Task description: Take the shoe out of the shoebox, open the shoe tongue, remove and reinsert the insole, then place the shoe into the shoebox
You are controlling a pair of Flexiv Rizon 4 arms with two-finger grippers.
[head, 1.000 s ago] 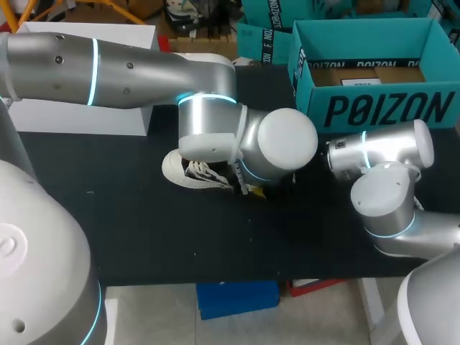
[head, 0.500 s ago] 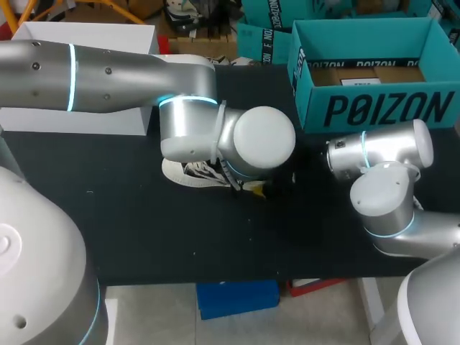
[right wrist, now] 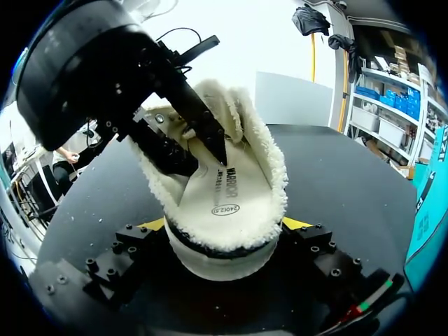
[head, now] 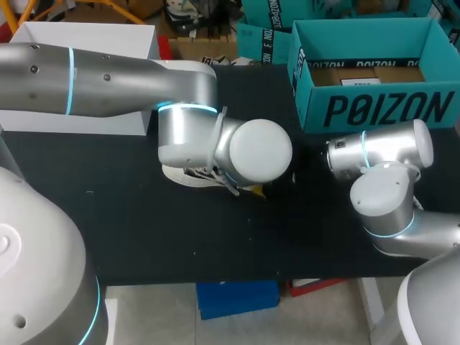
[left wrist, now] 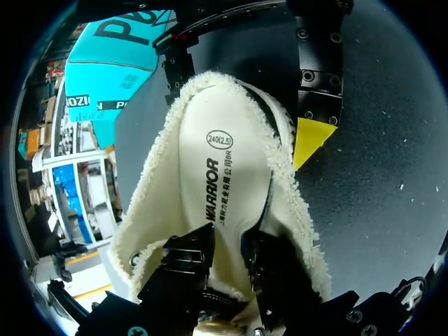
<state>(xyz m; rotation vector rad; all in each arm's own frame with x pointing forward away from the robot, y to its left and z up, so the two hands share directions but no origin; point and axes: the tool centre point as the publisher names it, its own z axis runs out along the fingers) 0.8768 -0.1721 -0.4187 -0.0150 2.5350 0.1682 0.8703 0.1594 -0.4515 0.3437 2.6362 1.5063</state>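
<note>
Shoe (right wrist: 225, 260) | heel gripped by right end effector (right wrist: 225, 224) | on table (right wrist: 343, 164)

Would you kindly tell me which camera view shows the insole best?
Left wrist view: the insole lies mostly exposed inside the shoe. The right wrist view shows it partly behind the left gripper; in the head view, the left arm hides it.

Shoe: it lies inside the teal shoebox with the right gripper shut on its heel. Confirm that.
Wrong in one respect: the shoe is not inside the shoebox; the head view shows it on the black table outside it. The right gripper is shut on its heel, as stated.
</note>
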